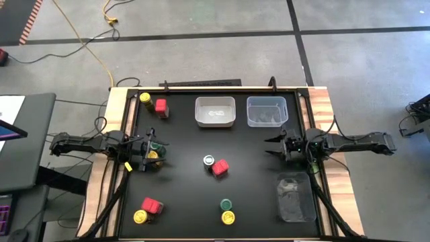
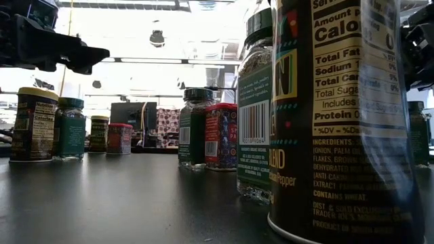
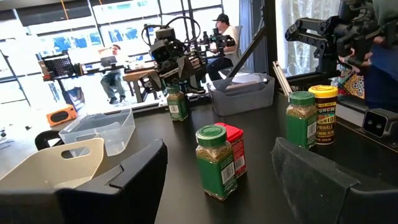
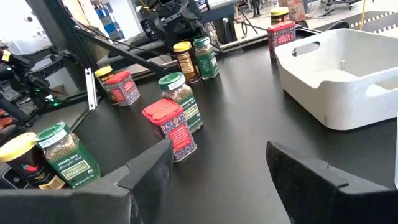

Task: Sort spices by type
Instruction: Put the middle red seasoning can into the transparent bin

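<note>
Left hand [image 1: 149,154] sits raised at the counter's 9 o'clock edge, arm stretched in level from the left, fingers spread, right over a green-lidded jar [image 1: 155,144] and yellow-lidded jar [image 1: 154,155] standing side by side. Right hand [image 1: 274,147] mirrors it at 3 o'clock, arm level, fingers spread on nothing. Counter [image 1: 188,181] is matte black with pale wood side rails. At 6 o'clock: a second green-lidded jar [image 1: 226,204] touching a yellow one [image 1: 228,217]; at 7 o'clock a red boxy container [image 1: 152,205] beside a yellow lid [image 1: 140,216]. Centre: green-lidded jar [image 4: 180,99] touching a red box [image 4: 170,128], both upright. At 11 o'clock, another yellow jar [image 1: 145,99] and red box [image 1: 161,106]. Bins: clear plastic bin [image 1: 295,197] at 4 o'clock, white opaque bin [image 1: 215,111] at 12, clear one [image 1: 267,111] at 1. Green-lidded jars are squarish glass with printed labels. Beyond the counter: grey concrete floor, a yellow cable [image 1: 101,60], bright windows, seated people [image 3: 224,31] far back.
</note>
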`<state>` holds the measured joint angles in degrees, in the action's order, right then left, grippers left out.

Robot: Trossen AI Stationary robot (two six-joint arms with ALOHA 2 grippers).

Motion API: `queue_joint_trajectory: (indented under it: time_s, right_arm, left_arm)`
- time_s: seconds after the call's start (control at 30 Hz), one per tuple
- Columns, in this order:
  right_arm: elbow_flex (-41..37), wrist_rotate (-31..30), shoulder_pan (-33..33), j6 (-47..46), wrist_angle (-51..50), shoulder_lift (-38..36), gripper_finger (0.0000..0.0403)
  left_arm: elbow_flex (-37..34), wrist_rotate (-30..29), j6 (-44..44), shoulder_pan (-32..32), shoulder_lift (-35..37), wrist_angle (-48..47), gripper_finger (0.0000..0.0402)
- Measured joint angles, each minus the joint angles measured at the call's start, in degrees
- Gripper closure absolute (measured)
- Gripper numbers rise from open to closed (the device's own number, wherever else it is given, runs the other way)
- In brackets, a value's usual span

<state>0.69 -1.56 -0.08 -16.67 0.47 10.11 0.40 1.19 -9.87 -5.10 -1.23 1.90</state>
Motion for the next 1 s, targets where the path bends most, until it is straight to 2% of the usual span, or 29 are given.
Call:
queue_joint_trajectory:
  time_s: [0.63,1.0]
  right_arm:
    - [0.03,0.02,-2.44,0.07,-0.30,-0.01,0.0115]
    - [0.04,0.02,-3.83,0.59,-0.44,2.76,0.0058]
  left_arm:
    - [0.00,0.00,0.00,-0.02,-0.01,0.01,0.0123]
    - [0.00,0.00,0.00,-0.01,-0.01,0.01,0.0123]
